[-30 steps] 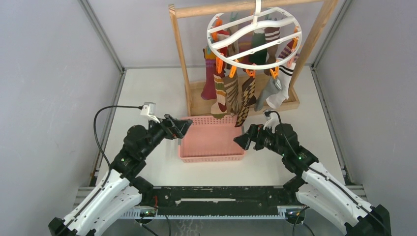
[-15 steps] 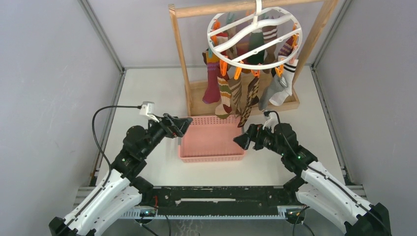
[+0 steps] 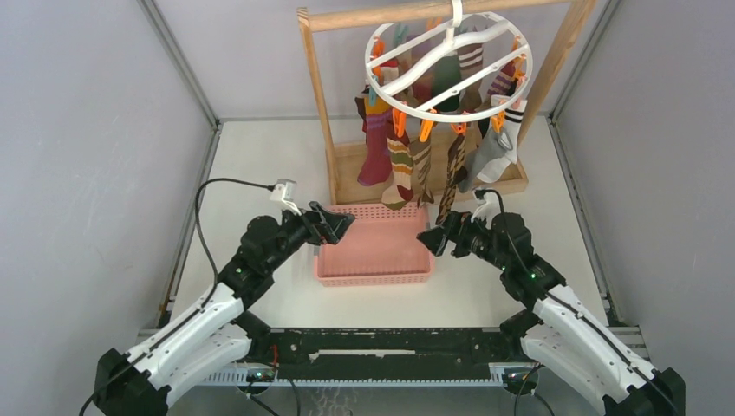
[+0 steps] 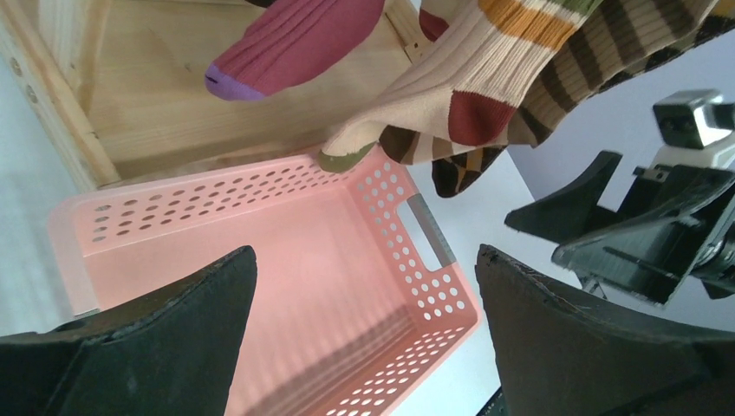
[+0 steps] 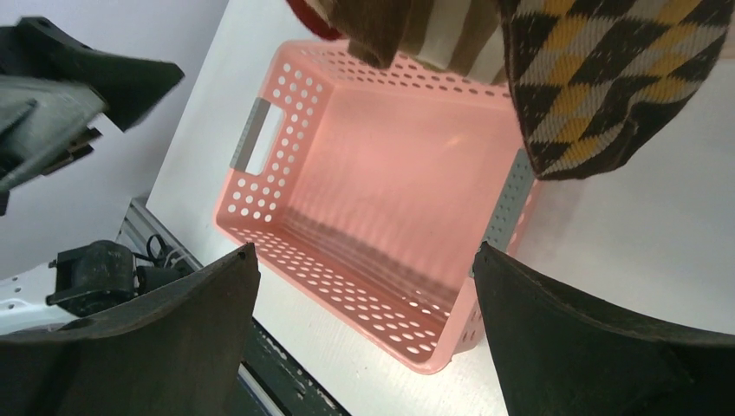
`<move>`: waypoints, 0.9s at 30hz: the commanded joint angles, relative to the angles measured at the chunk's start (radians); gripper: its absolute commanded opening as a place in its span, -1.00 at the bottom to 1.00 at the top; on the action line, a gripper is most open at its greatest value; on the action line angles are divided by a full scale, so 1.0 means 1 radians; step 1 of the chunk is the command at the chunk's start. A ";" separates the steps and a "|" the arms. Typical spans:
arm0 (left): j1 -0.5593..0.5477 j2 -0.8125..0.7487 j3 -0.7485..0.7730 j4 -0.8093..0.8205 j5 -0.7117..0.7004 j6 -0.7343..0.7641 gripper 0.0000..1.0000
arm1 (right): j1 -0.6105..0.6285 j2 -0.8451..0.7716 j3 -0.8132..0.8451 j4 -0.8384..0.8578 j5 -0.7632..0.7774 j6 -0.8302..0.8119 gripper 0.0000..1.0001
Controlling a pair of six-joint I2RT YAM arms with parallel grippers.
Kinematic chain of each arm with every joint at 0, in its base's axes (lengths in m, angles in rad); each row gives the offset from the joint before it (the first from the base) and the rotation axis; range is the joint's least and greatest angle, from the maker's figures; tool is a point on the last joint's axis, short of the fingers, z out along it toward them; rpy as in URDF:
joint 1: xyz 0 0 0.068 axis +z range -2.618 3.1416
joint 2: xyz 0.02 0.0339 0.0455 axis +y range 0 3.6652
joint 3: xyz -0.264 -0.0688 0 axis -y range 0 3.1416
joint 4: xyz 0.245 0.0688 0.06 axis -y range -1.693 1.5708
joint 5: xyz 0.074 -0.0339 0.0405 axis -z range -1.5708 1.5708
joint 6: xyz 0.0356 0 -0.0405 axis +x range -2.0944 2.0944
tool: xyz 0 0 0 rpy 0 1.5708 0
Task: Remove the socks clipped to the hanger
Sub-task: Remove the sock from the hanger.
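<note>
The round white hanger (image 3: 448, 62) hangs from the wooden rack's top bar, with several socks (image 3: 416, 156) clipped round its rim by orange clips. A brown argyle sock (image 5: 607, 78) hangs lowest, just above the basket's far right corner. A red sock with a purple toe (image 4: 295, 43) and a striped cream sock (image 4: 451, 95) hang above the basket in the left wrist view. My left gripper (image 3: 342, 224) is open and empty over the basket's left rim. My right gripper (image 3: 426, 240) is open and empty at the basket's right rim, below the argyle sock.
A pink perforated basket (image 3: 374, 276) with nothing in it stands between the grippers, in front of the wooden rack (image 3: 319, 95) and its base board (image 3: 511, 185). Grey walls close in both sides.
The left arm has moved forward and right, its gripper now over the basket's left rim. The right gripper has shifted a little forward. The hanger has swung and turned, and the socks sway with it.
</note>
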 commanded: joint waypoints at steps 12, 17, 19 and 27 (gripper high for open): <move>-0.109 0.124 0.079 0.104 -0.002 0.025 1.00 | -0.119 -0.045 0.119 -0.011 -0.054 -0.048 0.90; -0.150 0.148 0.109 0.115 -0.015 0.028 1.00 | -0.146 -0.053 0.148 -0.030 -0.028 -0.059 0.77; -0.165 0.158 0.121 0.115 -0.024 0.032 1.00 | -0.152 -0.054 0.159 -0.036 0.005 -0.068 0.71; -0.224 0.188 0.158 0.105 -0.050 0.043 1.00 | -0.178 -0.016 0.186 -0.002 0.179 -0.105 0.37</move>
